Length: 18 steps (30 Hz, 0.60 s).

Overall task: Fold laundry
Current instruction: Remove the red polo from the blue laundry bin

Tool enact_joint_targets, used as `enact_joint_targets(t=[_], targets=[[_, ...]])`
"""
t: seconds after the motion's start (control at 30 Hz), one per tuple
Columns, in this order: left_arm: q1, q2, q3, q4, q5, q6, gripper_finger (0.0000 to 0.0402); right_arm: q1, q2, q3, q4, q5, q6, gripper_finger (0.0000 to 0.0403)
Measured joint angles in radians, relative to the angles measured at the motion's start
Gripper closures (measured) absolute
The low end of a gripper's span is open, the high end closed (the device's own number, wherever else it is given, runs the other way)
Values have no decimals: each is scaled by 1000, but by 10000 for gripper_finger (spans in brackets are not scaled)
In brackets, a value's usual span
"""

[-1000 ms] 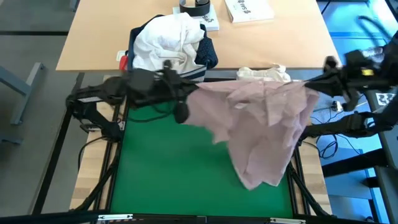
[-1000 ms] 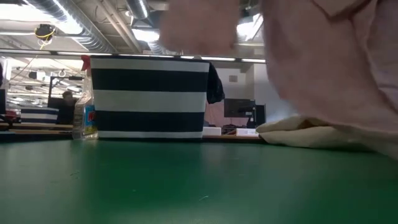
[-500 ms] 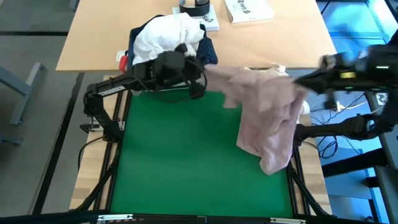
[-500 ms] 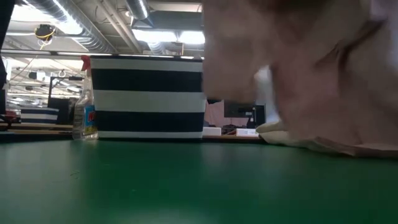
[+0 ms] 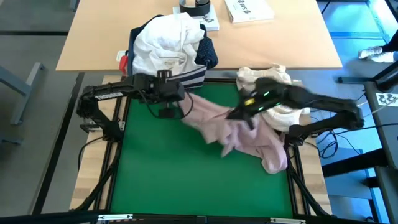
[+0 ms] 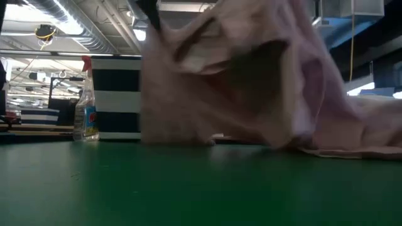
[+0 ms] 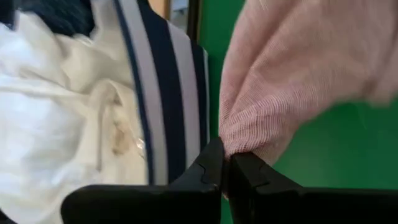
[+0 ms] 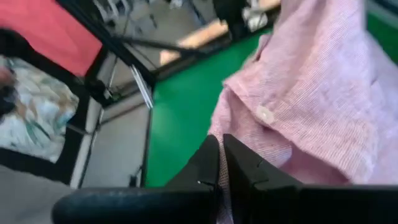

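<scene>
A pale pink top [image 5: 249,134] sags between my two grippers over the right half of the green mat [image 5: 161,174]. Its lower part [image 6: 352,149] lies bunched on the mat near the right edge. My left gripper [image 5: 177,111] is shut on one end of the top, just in front of the striped bin [image 5: 186,74]. My right gripper [image 5: 236,115] is shut on the top near the mat's middle right. In the low view the raised cloth [image 6: 232,75] fills the upper picture and hides my right gripper. My left gripper pinches a gathered, puckered bit of the pink top's edge [image 7: 239,146] between its two fingers, slanting down from the table's left. The cloth runs from there toward the right, lifted clear of the mat at this end. My right gripper pinches the pink top at a fold beside a small white button [image 8: 265,114], coming from the table's right and slanting down. The cloth spreads away past the fingers; its far part rests on the mat.
The navy bin with white stripes [image 7: 165,93] holds a white shirt [image 5: 165,40] and stands at the mat's far edge. A cream-beige bundle [image 5: 267,78] lies far right. A spray bottle [image 6: 85,100] stands left of the bin. The mat's left and near parts show bare green.
Both grippers have come down, still shut on the top. My right gripper has swung from the table's right edge in toward the middle. The top, held spread out high in the air before, now sags and bunches, with its lower part lying on the mat.
</scene>
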Motion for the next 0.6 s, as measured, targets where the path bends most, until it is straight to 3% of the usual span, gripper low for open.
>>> enact_joint_targets(t=[0.33, 0.5, 0.6], targets=[[-64, -298, -443, 103, 3, -275, 393, 161, 340, -59, 197, 150, -14, 388], [-84, -381, -518, 102, 6, -426, 353, 174, 497, -58, 382, 157, 44, 386], [-86, -399, -517, 77, 45, -509, 317, 164, 572, -46, 466, 177, 87, 364]])
